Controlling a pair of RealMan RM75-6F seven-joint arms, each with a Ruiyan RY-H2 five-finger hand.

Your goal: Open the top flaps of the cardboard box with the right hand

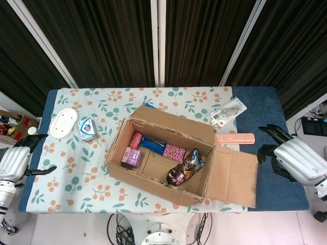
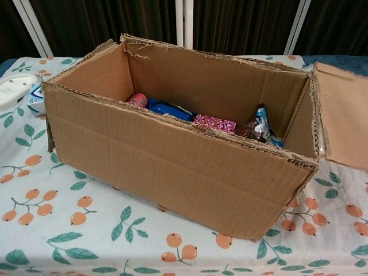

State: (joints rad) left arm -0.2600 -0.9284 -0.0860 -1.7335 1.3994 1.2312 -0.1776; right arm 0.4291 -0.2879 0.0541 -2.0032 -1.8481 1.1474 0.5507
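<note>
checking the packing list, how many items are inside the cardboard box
5 visible in the cardboard box: a red can and a purple packet at the left end, a pink patterned box mid-back, a brown snack bag at the right end. A blue item behind is the fifth.

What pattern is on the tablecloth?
White tablecloth printed with orange fruits and green leaves; clearest in the chest view.

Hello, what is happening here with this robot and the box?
The robot is opening a cardboard box on a flowered table. The right-side flap is folded fully outward and lies flat, so the snacks and packets inside show. The right hand is off to the side, apart from the flap and holding nothing. The left hand waits at the table's left edge, also empty.
</note>
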